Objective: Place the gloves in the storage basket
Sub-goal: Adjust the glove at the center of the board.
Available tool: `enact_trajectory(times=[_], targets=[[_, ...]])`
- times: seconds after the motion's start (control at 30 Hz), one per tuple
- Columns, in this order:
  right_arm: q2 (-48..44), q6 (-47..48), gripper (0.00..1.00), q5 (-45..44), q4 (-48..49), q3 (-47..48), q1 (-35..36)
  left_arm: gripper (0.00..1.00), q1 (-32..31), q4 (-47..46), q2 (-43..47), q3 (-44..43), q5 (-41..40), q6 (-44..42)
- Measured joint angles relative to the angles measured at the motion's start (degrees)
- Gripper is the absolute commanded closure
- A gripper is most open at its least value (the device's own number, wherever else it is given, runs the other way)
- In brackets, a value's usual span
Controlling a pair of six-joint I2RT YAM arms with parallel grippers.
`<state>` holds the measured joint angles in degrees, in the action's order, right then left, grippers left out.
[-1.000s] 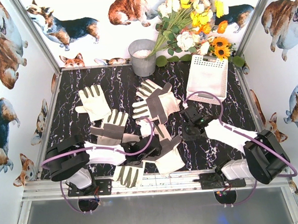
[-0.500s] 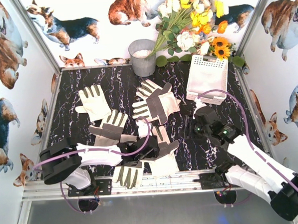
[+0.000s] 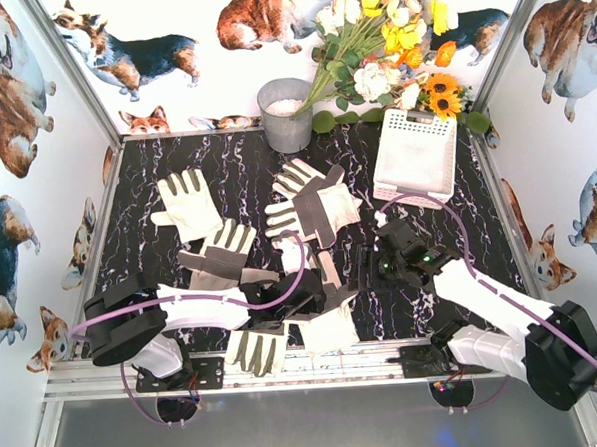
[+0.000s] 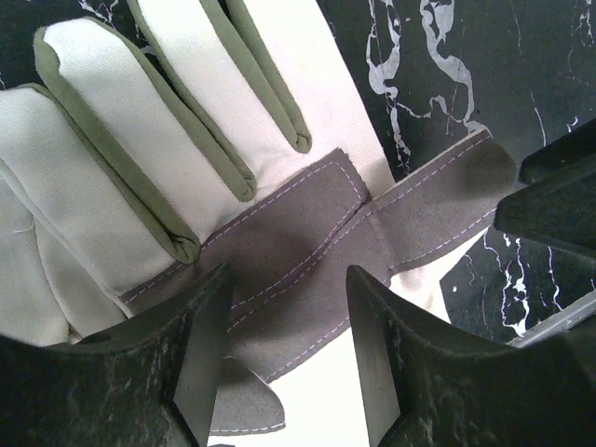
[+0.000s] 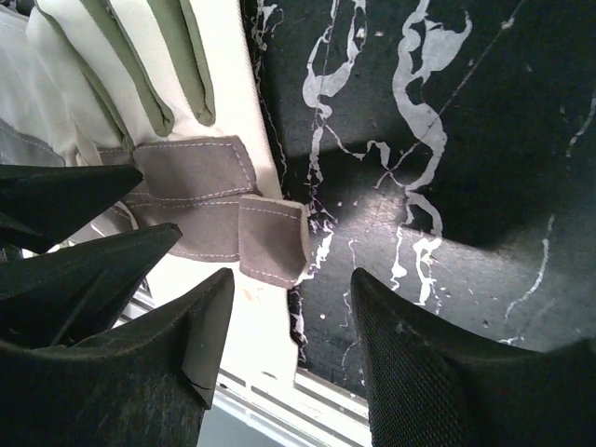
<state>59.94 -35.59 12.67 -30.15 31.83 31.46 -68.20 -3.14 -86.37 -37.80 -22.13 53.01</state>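
Gloves [image 3: 220, 256] lie scattered over the black table [image 3: 141, 177], all of them outside the basket [image 3: 415, 157]. Closest to the arms' bases, the near glove [image 3: 255, 348] rests palm down at the table's edge, where it lay a second ago.

Just beyond it, the left gripper [image 4: 289, 279] hangs low over the middle glove [image 3: 334, 327]. Its jaws are spread and the glove's grey patch lies flat between them, not pinched. This arm has barely shifted over the last second.

The right arm has moved most. Half a second ago it stretched toward the basket. It has since drawn back, and the right gripper [image 5: 293, 279] has turned left toward the middle glove. Its jaws stand apart over bare table, and the glove's grey tab sits just beside the left jaw. The two grippers are now near each other on either side of that glove.

Farther out, two overlapping gloves lie at mid-table with another well to their left, all unmoved. At the far right the white basket stands by the flowers [image 3: 389, 38], close to the nearer of the two overlapping gloves. A grey bucket [image 3: 286, 114] stands at the back wall.
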Motion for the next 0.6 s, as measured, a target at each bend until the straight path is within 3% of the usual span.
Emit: enact_trajectory(times=[0.13, 0.33, 0.53, 0.6], targets=[[1.8, -1.0, 0.47, 1.9, 3.1, -0.8, 0.0, 0.54, -0.1, 0.0, -0.2, 0.0, 0.0, 0.6], [5.2, -2.2, 0.59, 3.8, 7.5, -1.7, 0.0, 0.54, -0.1, -0.2, -1.4, 0.0, -0.2, 1.2], [8.7, -3.0, 1.0, 3.8, 10.7, -2.6, 0.0, 0.57, -0.1, -0.9, -2.5, 0.0, -0.7, 1.4], [8.7, -3.2, 1.0, 2.8, 10.8, -3.1, 0.0, 0.58, -0.1, -0.8, -2.5, 0.1, -1.1, 1.9]])
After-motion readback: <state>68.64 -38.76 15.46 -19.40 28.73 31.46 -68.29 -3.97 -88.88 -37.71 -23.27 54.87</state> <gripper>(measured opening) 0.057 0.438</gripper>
